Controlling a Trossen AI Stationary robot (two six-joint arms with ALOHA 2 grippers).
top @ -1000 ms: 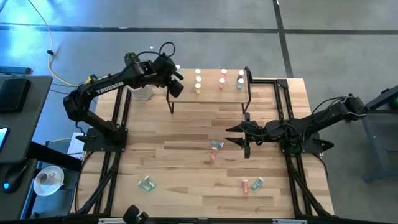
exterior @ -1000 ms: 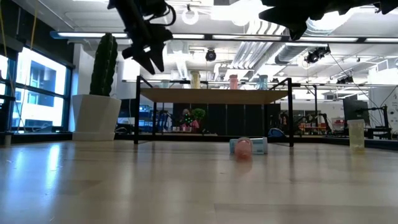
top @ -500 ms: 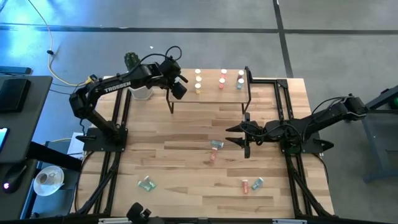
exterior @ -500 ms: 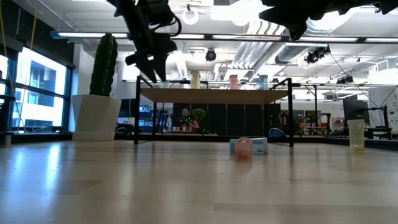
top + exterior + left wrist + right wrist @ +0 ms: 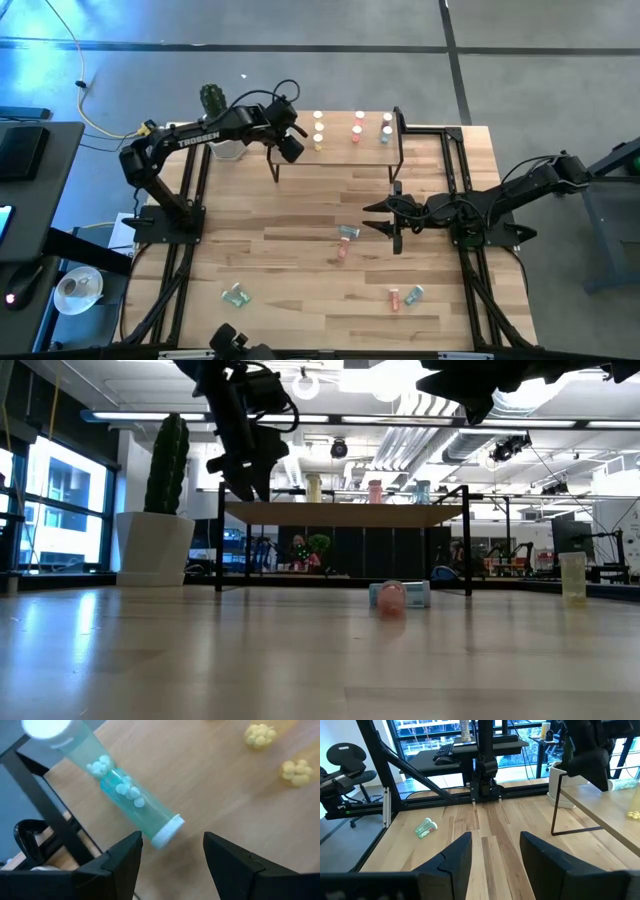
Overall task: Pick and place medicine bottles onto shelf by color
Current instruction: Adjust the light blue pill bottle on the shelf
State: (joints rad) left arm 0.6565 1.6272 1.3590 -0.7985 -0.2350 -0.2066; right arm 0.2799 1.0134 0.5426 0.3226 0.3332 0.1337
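Your pale wooden shelf on black legs carries upright bottles at the table's rear | your left gripper hovers open, empty, over its left end above a lying teal white-capped bottle | your right gripper waits open, empty, mid-table beside another teal bottle.

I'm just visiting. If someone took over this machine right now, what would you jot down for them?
Left gripper: open, empty, over the left end of the shelf, with a teal bottle below it.
Right gripper: open, empty, above the table.
Done: yellow bottles, pink bottles and bluish bottles stand on the shelf in separate columns.
Left: five loose bottles lying on the table.
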